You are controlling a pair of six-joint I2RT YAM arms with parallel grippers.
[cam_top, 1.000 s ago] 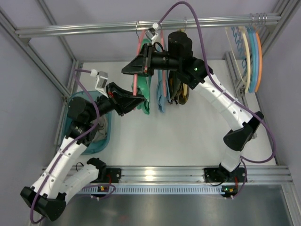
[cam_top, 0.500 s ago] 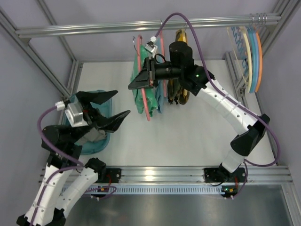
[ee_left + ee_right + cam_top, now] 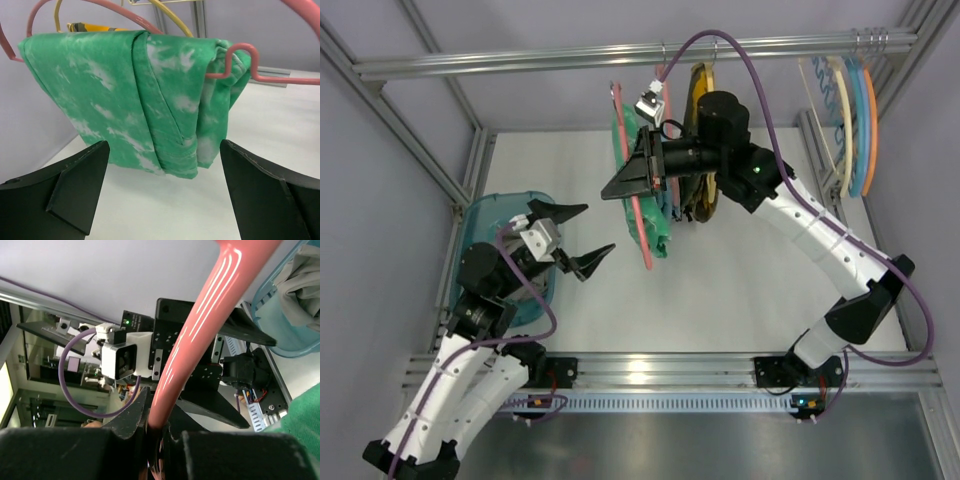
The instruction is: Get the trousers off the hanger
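Trousers of green fabric with pale mottled patches hang folded over the lower bar of the salmon-pink hanger, above the white table near its middle and towards the far side. The right gripper is clamped shut on the hanger's pink bar and holds it tilted below the metal rail. Whether the hook touches the rail cannot be told. The left gripper hangs just to the left of the trousers, its jaws spread wide and holding nothing. A teal basket sits at the table's left edge. Just right of the trousers hang a light blue garment and a yellow-and-black garment. Spare hangers hang at the rail's far right.
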